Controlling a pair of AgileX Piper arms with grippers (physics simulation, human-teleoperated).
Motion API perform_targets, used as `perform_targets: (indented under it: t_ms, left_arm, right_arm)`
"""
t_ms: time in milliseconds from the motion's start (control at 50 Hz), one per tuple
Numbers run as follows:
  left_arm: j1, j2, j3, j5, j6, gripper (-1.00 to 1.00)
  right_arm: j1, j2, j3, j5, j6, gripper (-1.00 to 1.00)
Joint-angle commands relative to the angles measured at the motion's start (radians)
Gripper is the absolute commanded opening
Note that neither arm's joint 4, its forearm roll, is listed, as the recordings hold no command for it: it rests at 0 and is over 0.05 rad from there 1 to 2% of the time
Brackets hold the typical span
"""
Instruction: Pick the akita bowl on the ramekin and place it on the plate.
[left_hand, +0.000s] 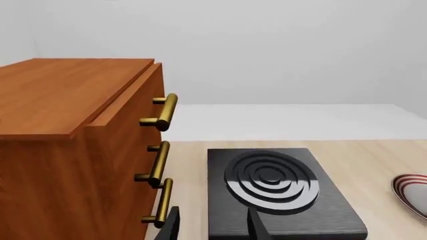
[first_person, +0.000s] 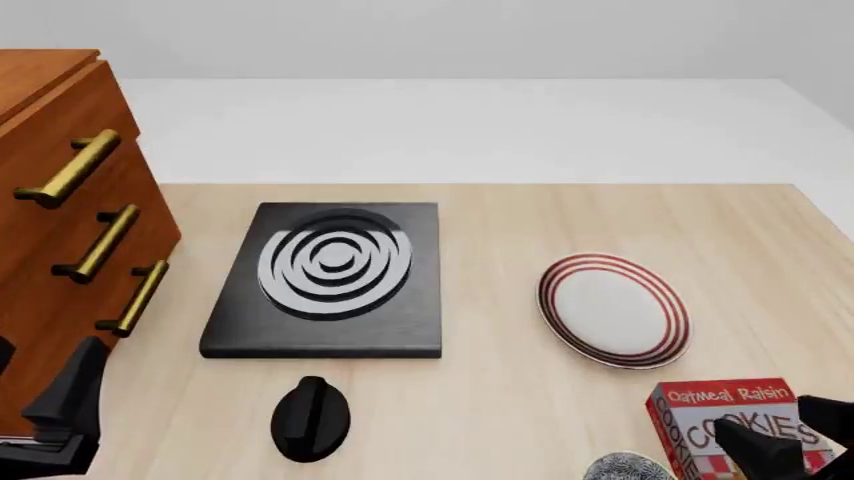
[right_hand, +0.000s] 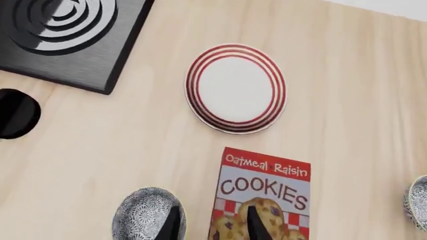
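akita bowl (right_hand: 147, 220) just beside right fingers (right_hand: 175, 225), unheld

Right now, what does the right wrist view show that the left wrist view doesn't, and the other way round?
Only the right wrist view shows the akita bowl by the right fingers, the cookie box, the black knob, the whole plate, and another speckled dish at the frame's edge.

Only the left wrist view shows the wooden cabinet with its brass handles.

Both show the black burner, the wooden table, and the plate, though the left wrist catches only its edge.
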Motion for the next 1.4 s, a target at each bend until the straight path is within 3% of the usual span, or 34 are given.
perform_targets:
  t_ms: [20, 440, 1400]
  left_arm:
    - [-0.002, -0.012, 0.000, 0.008, 0.002, 1.00]
    - [-0.004, -0.034, -0.003, 0.024, 0.006, 1.00]
    - [-0.003, -0.037, -0.011, 0.031, 0.003, 1.00]
  right_arm:
    - [0.067, 0.013, 0.037, 0.046, 0.060, 1.00]
    - [0.163, 0.131, 0.095, -0.066, 0.149, 1.00]
    - [0.277, 0.096, 0.185, -0.033, 0.287, 1.00]
